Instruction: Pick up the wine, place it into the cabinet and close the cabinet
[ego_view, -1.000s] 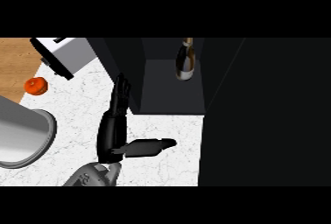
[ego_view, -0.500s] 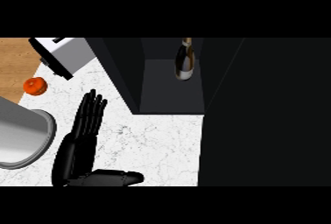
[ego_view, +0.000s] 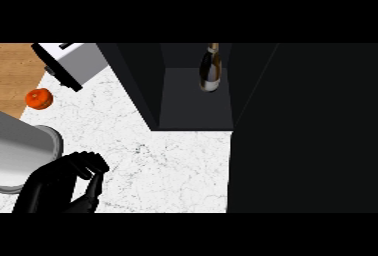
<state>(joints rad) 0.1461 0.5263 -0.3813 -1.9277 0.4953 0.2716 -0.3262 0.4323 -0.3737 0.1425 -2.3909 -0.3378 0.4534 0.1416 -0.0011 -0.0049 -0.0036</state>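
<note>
At the lower left of the frame, the left hand (ego_view: 63, 182) now sits low over the white counter (ego_view: 170, 170) with its fingers curled in and holding nothing — half a second ago those fingers were stretched straight up toward the cabinet, and a second ago the arm was reaching further up still. That pull-back reads as a withdrawal after a push or release, so the placing step looks finished. One wine bottle (ego_view: 210, 70) stands inside the one dark cabinet (ego_view: 192, 102), in the upper middle of the frame, well apart from the hand and unmoved across all three moments. The cabinet's opening still shows the bottle, and a broad dark panel (ego_view: 303, 130) fills the right side — likely the door, though I cannot tell its exact position, so closing seems to be what remains. The right hand does not show. Elsewhere I count one orange fruit (ego_view: 38, 98) at upper left, one white appliance (ego_view: 70, 62) above it, and one grey round vessel (ego_view: 22, 155) at the left edge.
</note>
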